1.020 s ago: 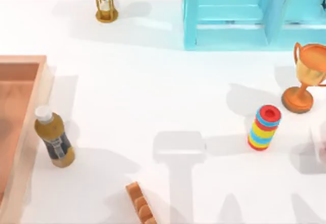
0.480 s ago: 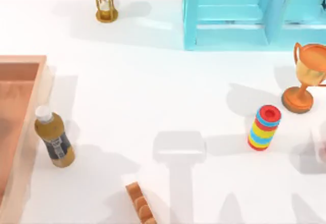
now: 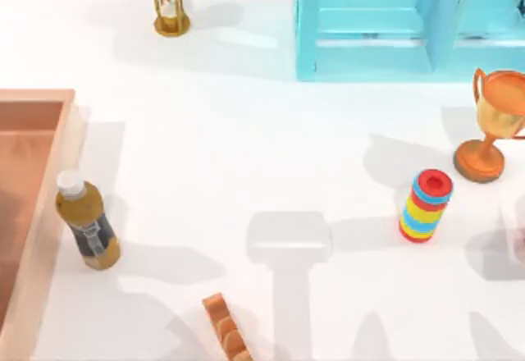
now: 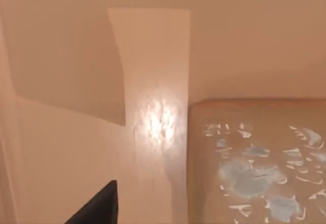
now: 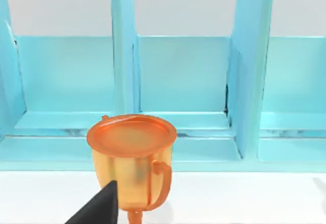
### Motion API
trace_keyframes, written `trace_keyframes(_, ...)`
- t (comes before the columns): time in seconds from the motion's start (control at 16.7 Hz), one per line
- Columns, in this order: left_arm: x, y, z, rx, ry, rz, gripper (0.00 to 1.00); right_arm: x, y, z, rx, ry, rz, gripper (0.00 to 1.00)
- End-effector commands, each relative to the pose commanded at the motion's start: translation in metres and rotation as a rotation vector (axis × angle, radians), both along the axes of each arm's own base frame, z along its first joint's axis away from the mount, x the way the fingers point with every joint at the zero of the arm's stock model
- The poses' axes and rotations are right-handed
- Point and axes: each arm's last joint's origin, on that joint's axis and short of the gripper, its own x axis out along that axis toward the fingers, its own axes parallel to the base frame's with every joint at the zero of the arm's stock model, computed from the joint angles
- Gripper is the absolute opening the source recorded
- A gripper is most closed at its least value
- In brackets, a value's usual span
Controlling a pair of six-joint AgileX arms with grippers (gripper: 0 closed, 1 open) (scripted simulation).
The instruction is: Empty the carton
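The carton (image 3: 33, 213) sits at the worktop's left edge – a bottle (image 3: 87, 226) stands just outside it, seemingly already removed; remaining contents and either end effector's opening cannot be told

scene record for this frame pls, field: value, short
carton: salmon-orange open-topped box, table's left edge
bottle: brown, white-capped bottle, standing outside the carton, against its right wall
cabinet: light-blue shelved cabinet, far right
trophy: orange-gold cup, right side, in front of the cabinet
rings: striped ring stack, right of centre
hourglass: gold hourglass, far side
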Motion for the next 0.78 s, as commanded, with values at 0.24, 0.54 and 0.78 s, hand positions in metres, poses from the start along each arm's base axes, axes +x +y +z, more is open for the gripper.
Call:
trace_keyframes(0.24, -0.0014, -0.0005, -0.0047, -0.001, 0.004, 0.000, 1.00, 0.0000, 0.0000, 0.0000, 0.000, 0.000, 0.000, 1.00)
trace_keyframes(0.54, -0.0014, -0.0005, -0.0047, -0.001, 0.004, 0.000, 0.70, 0.0000, 0.0000, 0.0000, 0.000, 0.000, 0.000, 1.00)
trace_keyframes(0.78, -0.0014, -0.0005, -0.0047, -0.001, 0.004, 0.000, 0.40, 0.0000, 0.0000, 0.0000, 0.000, 0.000, 0.000, 1.00)
